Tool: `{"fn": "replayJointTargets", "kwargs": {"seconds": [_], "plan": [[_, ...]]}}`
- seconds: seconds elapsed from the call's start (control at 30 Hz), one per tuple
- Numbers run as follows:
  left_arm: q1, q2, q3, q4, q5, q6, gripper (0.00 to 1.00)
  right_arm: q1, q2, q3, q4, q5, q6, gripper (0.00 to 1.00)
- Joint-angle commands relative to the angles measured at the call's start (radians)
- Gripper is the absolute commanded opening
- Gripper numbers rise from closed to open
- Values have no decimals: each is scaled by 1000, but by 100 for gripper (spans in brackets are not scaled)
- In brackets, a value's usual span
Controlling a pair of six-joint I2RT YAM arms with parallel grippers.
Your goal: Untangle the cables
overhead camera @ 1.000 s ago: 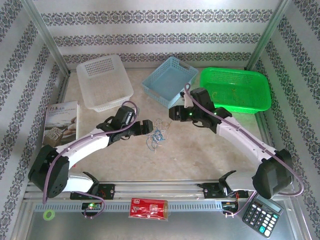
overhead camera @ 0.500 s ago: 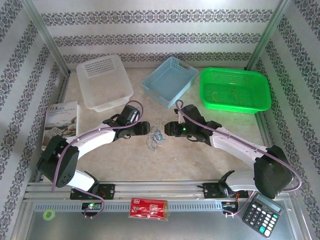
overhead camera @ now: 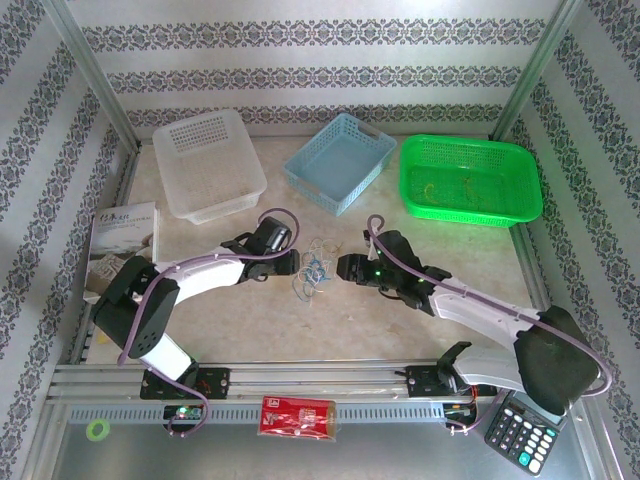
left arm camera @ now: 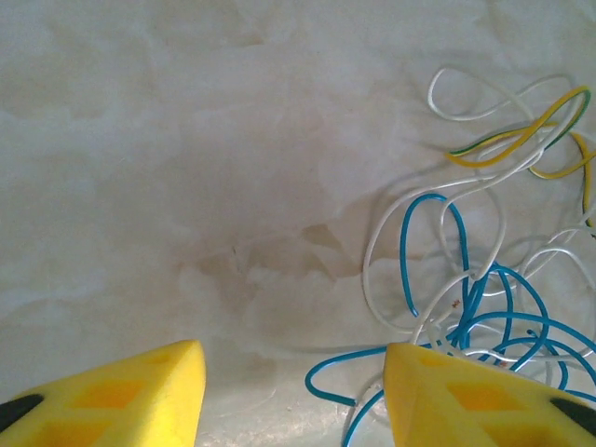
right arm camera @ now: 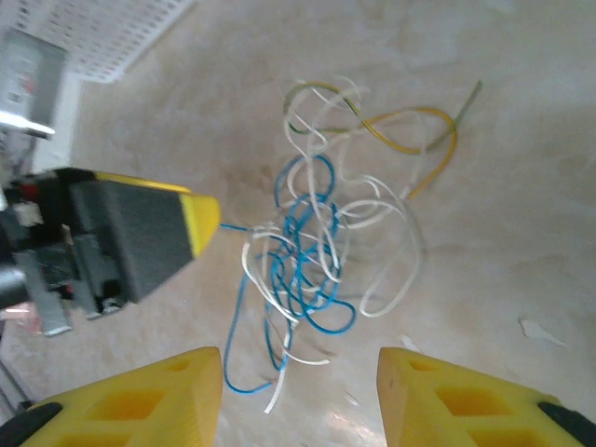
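The cables [overhead camera: 314,270] lie as a small tangle of thin blue, white and yellow-green wires on the table between the two arms. My left gripper [overhead camera: 293,262] sits low at the tangle's left edge. In the left wrist view its jaws [left arm camera: 293,396] stand open, the cables [left arm camera: 484,279] spread to the right, and a blue wire end curls into the gap beside the right fingertip [left arm camera: 456,396]. My right gripper [overhead camera: 343,268] faces the tangle from the right. It is open [right arm camera: 298,396], with the cables [right arm camera: 312,242] just ahead of it and nothing between its fingers.
Three baskets stand along the back: white [overhead camera: 208,165], blue [overhead camera: 338,162] and green [overhead camera: 470,180]. A book [overhead camera: 122,240] lies at the left. A calculator [overhead camera: 525,432], a red pack [overhead camera: 298,415] and a green tape ring [overhead camera: 97,430] rest on the front rail.
The left gripper has dropped lower at the tangle's edge and its jaws have narrowed. The right arm has swung down from near the blue basket to face the tangle.
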Motion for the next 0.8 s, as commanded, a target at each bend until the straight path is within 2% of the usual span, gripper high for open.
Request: {"fn": "replayJointTargets", "kwargs": {"seconds": [0.0,0.2,0.47,0.77], "plan": [[-20,14,24,44,-45,4,51,3,-26,-3,47,3,12,48],[-44,44,61,27,-91,-9,45,2,-19,14,57,-37,7,48],[-79,78,80,-10,-155,-27,45,-3,-27,18,65,-58,-4,48],[-90,85,59,-9,-187,-49,36,-17,-31,10,75,-76,-7,48]]}}
